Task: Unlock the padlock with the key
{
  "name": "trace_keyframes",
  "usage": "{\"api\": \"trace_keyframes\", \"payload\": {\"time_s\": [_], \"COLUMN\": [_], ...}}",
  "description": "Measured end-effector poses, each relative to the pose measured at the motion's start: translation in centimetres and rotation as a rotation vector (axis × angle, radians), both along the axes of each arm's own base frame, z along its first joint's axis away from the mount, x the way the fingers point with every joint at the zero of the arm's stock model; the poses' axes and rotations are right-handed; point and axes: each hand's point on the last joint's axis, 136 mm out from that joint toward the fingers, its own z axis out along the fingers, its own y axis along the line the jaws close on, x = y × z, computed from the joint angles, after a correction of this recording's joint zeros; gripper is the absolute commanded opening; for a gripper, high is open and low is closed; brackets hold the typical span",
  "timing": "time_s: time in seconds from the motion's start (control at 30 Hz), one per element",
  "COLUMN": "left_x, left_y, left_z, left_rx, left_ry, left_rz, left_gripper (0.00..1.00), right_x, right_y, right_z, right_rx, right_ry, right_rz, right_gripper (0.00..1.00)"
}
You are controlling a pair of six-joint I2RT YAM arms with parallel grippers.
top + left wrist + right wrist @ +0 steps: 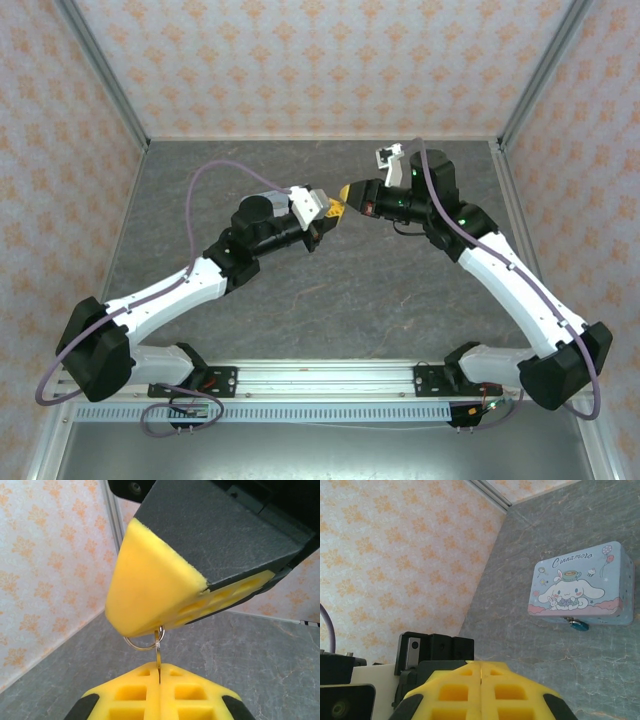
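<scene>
Left gripper (159, 672): yellow foam pads are pressed together, clamped on the blade end of the thin silvery key (158, 655). The key sticks straight out of the seam between the pads. A small wire ring (142, 648) hangs just beyond the left jaws, at the key's far end.

Right gripper (152, 625) faces the left jaws, nearly tip to tip. Its pads are also together, pinching the ring end of the key. Both arms meet in mid-air, well above the grey stone-pattern table (535, 680).

Judged step: a handover or realigning of the key, with both grippers holding it at once. The left pinch looks shallow and covers the blade end, so it reads as a steadying hold rather than the final one. To do it well, only one side should let go, slowly, and back straight off so the ring doesn't snag the foam. The thin key will likely pivot in soft pads, so check its angle after release. The blade must end up free.

The tiny teal padlock (578, 625) hangs at the front edge of the pale blue rectangular cartoon tin (577, 587). It lies ahead of the right jaws and off to their right, well apart.

Room: bare table lies between the right jaws and the tin, so the approach looks open. The orange-patterned wall panel (395, 555) and aluminium frame post (487, 490) bound the space to the left of those jaws, so swings should stay on the tin side.
</scene>
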Motion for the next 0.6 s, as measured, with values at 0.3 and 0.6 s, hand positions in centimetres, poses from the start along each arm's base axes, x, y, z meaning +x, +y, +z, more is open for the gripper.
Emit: {"api": "trace_keyframes", "payload": {"time_s": [0.3,0.6], "left_x": [-0.6,-2.6], "left_y": [0.4,1.5], "left_z": [-1.5,-1.0], "left_rx": [0.131,0.362], "left_ry": [0.007,-0.033], "left_rz": [-0.015,-0.095], "left_gripper": [0.00,0.00], "right_x": [-1.6,-5.7], "right_y": [-1.9,-5.0], "right_z": [-0.1,0.6], "right_rx": [-0.145,-0.415], "right_ry": [-0.152,-0.680], "right_rz": [0.025,0.179], "right_gripper": [0.45,0.60]}}
